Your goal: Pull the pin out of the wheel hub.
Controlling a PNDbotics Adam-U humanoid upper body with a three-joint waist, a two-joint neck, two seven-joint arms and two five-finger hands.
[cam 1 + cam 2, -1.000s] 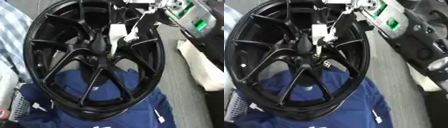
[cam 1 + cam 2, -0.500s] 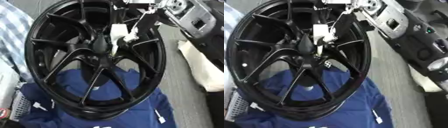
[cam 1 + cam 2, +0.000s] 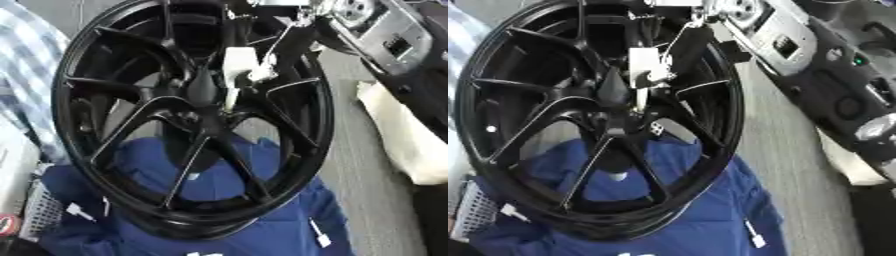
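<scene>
Looking down, we see the black wheel (image 3: pixel 188 120) lying on blue cloth (image 3: pixel 262 225). Our right hand (image 3: pixel 677 47), entering from one o'clock, appears to pinch a white pin (image 3: pixel 642 67) at the hub (image 3: pixel 614 90).

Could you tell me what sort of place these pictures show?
Probably a workshop or garage-style test area, though I can't be sure. A black alloy wheel lies nearly flat on a blue cloth on a grey surface, and the right hand holds a white pin at its hub.
</scene>
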